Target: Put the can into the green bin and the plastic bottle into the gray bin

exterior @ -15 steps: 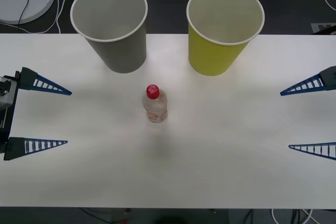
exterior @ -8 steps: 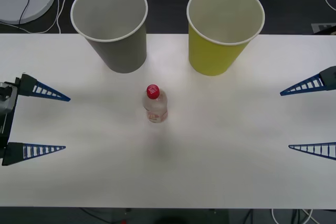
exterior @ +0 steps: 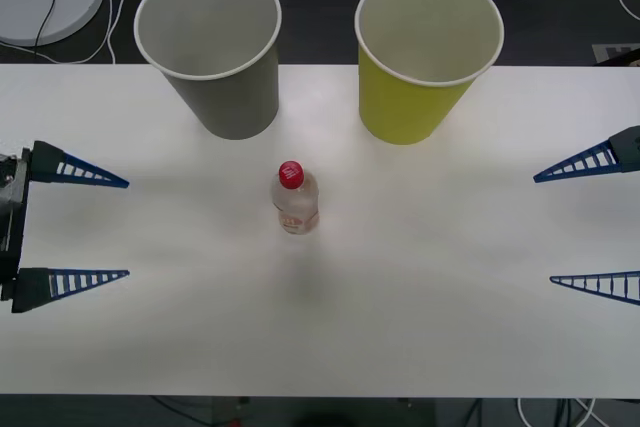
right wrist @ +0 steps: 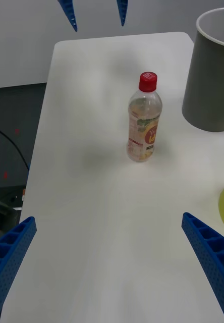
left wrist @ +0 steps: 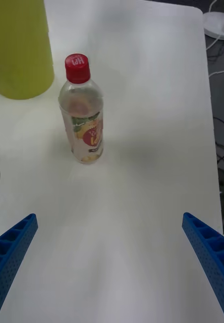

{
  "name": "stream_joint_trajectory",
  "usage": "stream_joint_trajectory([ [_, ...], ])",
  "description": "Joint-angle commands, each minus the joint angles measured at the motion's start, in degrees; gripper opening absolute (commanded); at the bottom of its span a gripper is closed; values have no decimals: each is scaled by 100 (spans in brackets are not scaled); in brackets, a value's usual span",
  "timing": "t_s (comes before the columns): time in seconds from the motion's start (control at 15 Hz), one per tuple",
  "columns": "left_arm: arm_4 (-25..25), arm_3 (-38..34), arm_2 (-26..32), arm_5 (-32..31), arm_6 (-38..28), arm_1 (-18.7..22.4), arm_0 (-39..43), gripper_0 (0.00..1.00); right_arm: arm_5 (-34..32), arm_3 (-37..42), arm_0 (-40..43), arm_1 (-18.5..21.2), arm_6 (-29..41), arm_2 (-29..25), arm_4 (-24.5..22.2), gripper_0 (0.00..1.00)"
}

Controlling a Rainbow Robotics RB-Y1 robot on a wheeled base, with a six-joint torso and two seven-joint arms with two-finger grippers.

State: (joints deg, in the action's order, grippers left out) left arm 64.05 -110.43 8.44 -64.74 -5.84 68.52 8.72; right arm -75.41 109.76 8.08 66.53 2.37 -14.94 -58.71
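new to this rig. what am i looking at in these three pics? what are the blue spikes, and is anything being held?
A two-armed robot at a white table. One picture looks down from above the arms; the other two come from cameras on each wrist. The blue ribbed spikes are its fingers: left end effector at the table's left edge, right end effector at the right edge, both open and holding nothing. On the table: a plastic bottle standing upright in the middle, with a gray bin and a green bin behind it.

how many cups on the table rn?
2. The gray bin stands at the table's far edge on the robot's left; the green bin stands at the far edge on the right. The plastic bottle stands upright nearer the robot, apart from both. Nothing looks hidden.
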Motion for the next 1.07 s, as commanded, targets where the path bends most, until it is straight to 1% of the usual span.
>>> stream_joint_trajectory([
  [0.07,-42,4,0,189,92,-374,148,100,0,1,0,0,0,0,0,100],
  [0.33,72,13,-106,550,259,-682,297,100,0,1,0,0,0,0,0,100],
  [0.6,90,13,-510,1147,347,-761,289,100,0,1,0,0,0,0,0,100],
  [0.93,99,13,-993,1622,470,-936,218,100,0,1,0,0,0,0,0,100],
  [1.07,345,13,-1160,1754,505,-1130,157,100,0,1,0,0,0,0,0,100],
])
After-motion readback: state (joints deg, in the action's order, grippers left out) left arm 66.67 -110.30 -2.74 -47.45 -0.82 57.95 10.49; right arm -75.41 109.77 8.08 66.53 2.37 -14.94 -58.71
